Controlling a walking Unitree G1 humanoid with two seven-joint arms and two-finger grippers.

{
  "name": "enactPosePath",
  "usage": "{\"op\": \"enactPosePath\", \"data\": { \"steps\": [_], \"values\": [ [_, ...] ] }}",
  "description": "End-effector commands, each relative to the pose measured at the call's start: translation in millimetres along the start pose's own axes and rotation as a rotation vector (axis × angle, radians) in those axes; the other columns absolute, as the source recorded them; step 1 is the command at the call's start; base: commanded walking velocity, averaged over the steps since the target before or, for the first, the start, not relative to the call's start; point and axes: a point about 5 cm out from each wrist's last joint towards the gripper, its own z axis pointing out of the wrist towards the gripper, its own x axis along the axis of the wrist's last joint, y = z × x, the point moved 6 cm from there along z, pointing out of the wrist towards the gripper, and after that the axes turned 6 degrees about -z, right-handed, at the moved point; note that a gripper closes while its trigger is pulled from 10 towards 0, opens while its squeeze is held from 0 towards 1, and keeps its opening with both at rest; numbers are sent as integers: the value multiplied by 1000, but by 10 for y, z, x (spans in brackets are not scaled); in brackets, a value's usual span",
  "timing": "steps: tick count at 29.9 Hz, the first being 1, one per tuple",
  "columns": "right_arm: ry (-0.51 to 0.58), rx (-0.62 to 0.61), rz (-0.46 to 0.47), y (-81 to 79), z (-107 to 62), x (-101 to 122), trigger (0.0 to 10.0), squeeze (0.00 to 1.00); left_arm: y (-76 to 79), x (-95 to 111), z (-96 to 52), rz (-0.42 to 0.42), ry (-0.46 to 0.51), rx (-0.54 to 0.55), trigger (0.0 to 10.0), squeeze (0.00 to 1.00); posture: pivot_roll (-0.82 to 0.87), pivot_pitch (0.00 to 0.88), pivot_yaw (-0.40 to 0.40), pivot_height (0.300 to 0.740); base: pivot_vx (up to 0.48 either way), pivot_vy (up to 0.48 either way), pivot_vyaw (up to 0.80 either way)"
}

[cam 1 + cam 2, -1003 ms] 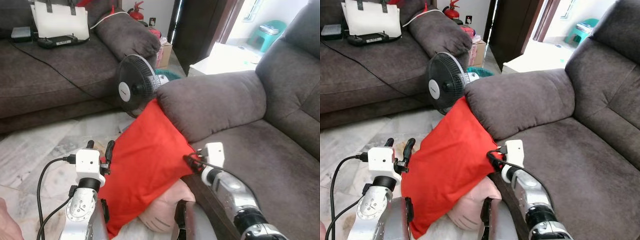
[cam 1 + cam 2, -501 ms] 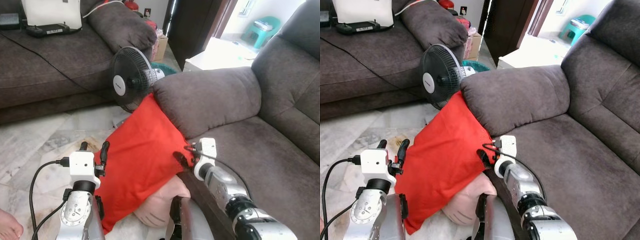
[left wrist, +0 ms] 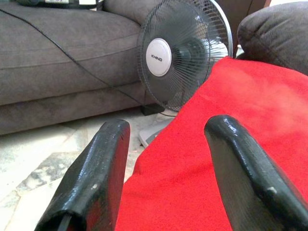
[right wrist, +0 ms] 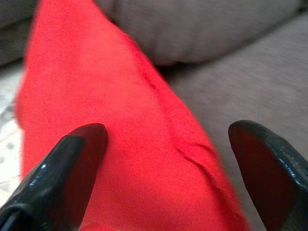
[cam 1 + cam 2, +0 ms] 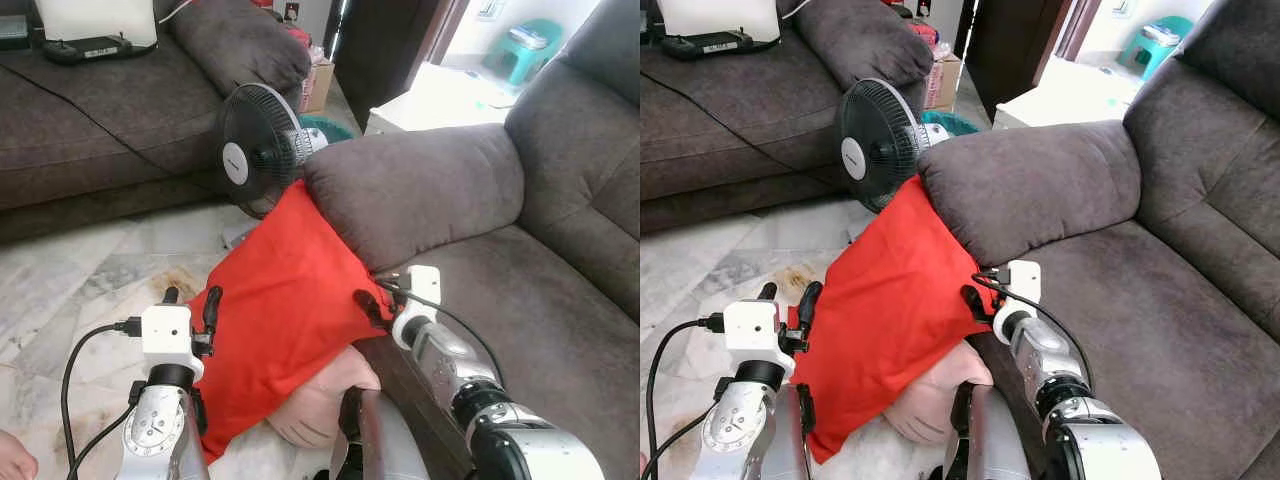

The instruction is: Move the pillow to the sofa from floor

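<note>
A red pillow [image 5: 285,300] stands slanted on the floor, its top corner leaning against the grey sofa's armrest [image 5: 420,190]. My left gripper [image 5: 190,302] is open at the pillow's left edge; in the left wrist view its fingers [image 3: 103,168] frame the red cloth [image 3: 231,96]. My right gripper [image 5: 373,306] is open at the pillow's right corner, beside the sofa front. In the right wrist view that gripper [image 4: 168,132] straddles the pillow's seam [image 4: 120,144]. The sofa seat [image 5: 540,300] lies to the right.
A pink cushion [image 5: 320,400] lies under the red pillow's lower end. A black standing fan [image 5: 255,162] is just behind the pillow. A second grey sofa [image 5: 100,110] with a white bag [image 5: 95,20] and a cable runs along the left. A person's foot [image 5: 10,465] shows at bottom left.
The camera has shifted a little, so the whole scene sits slightly differently. Both grippers keep their places at the pillow's two sides, and the pillow has not visibly moved.
</note>
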Motion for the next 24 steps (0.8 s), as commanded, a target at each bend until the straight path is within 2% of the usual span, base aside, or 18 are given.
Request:
{"op": "enactPosePath", "data": {
  "steps": [1, 6, 11, 18, 24],
  "values": [
    [-16, -46, -10, 143, -34, -23, 10000, 0, 82, 20, -16, -13, -1, -23, 10000, 0, 282, 109, -254, 523, 0, 0, 0],
    [-66, -76, 0, 214, -64, -146, 10000, 0, 108, -4, -31, -17, -15, -34, 10000, 0, 281, 113, -251, 523, 0, 0, 0],
    [-101, -44, 42, 155, -71, -258, 10000, 0, 119, -28, -49, -20, -31, -41, 10000, 0, 282, 119, -250, 523, 0, 0, 0],
    [-111, 10, 168, 42, -69, -336, 10000, 0, 141, -74, -78, -37, -58, -55, 10000, 0, 284, 122, -249, 523, 0, 0, 0],
    [-82, 47, 296, -31, -51, -280, 10000, 0, 159, -88, -81, -54, -67, -62, 10000, 0, 286, 122, -250, 523, 0, 0, 0]
  ]
}}
